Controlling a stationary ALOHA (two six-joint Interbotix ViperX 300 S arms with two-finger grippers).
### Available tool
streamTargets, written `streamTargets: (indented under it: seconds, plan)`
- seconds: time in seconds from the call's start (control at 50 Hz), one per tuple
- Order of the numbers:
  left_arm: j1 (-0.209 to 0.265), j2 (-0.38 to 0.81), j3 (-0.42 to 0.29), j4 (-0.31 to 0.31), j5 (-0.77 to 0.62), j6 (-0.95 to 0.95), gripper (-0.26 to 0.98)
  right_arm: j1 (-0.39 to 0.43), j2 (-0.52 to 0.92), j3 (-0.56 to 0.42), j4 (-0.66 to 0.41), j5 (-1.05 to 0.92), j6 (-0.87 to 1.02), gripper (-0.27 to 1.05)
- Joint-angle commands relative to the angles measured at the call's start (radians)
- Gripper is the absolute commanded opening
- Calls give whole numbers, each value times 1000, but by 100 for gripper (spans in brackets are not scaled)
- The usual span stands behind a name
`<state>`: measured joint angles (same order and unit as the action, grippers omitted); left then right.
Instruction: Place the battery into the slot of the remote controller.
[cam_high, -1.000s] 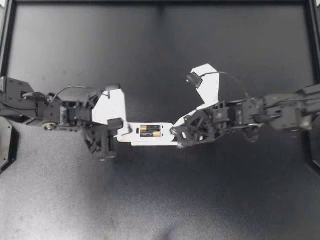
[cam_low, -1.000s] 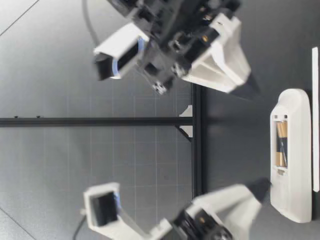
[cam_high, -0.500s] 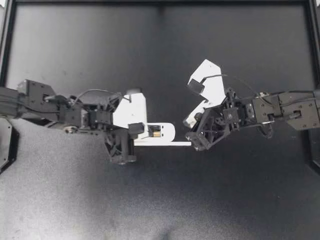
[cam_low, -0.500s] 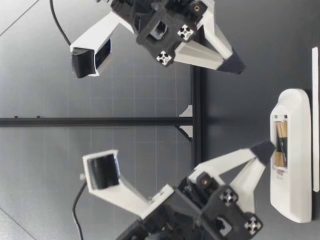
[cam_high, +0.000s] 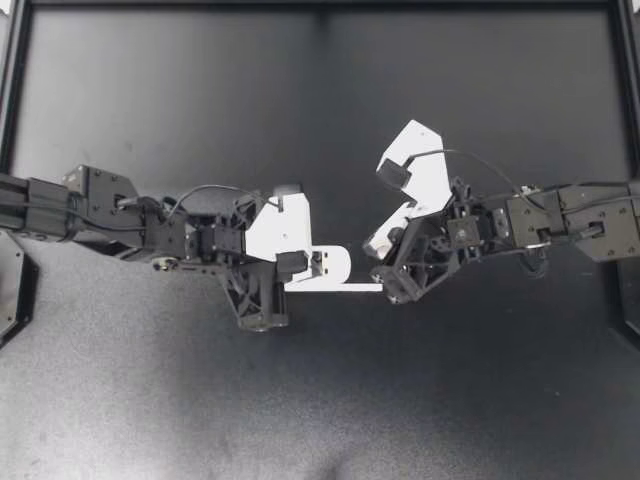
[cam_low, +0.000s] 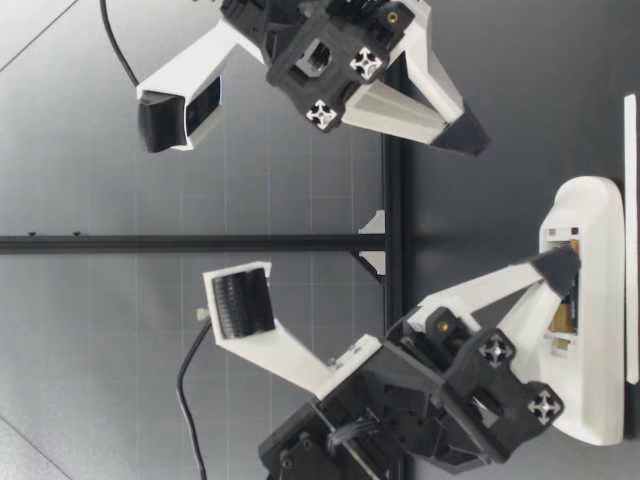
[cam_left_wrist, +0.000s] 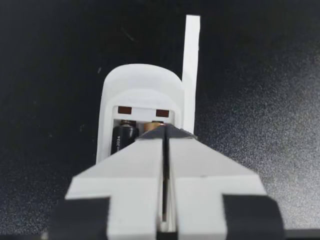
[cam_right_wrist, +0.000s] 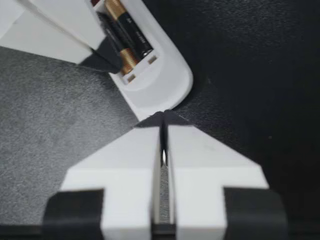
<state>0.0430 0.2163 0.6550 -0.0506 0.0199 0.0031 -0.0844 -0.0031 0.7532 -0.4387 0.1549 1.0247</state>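
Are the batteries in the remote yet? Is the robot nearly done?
Nearly. Done: two batteries lie side by side in the slot of the remote. In hand: my left gripper, shut, has its tip down on them, apparently pressing them home, while my right gripper, shut, hovers just off the remote's rounded end. Left: lifting away. A thin white strip lies beside the remote.

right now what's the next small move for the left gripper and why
Probably press the shut left gripper down slightly: its tip is at a battery lying in the remote slot, possibly not fully seated, while the right gripper hangs clear.
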Motion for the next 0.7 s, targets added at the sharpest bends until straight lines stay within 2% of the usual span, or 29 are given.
streamTargets:
  seconds: [0.0, 0.12, 0.32, 0.52, 0.68]
  plan:
    - [5, -12, 3, -2, 5, -2, -18, 8, -20, -11, -2, -15, 2, -11]
    - [5, -55, 12, -2, 8, -2, -18, 9, -29, -14, -2, -20, -5, -11]
    - [3, -199, 35, 0, 8, 2, -18, 11, -72, -20, -57, -48, -63, -11]
    - [5, -325, 83, 0, -8, 2, -18, 29, -140, -21, -123, -55, -215, -11]
    - [3, -371, 109, 0, -44, 2, -18, 40, -167, -25, -124, -60, -316, -11]
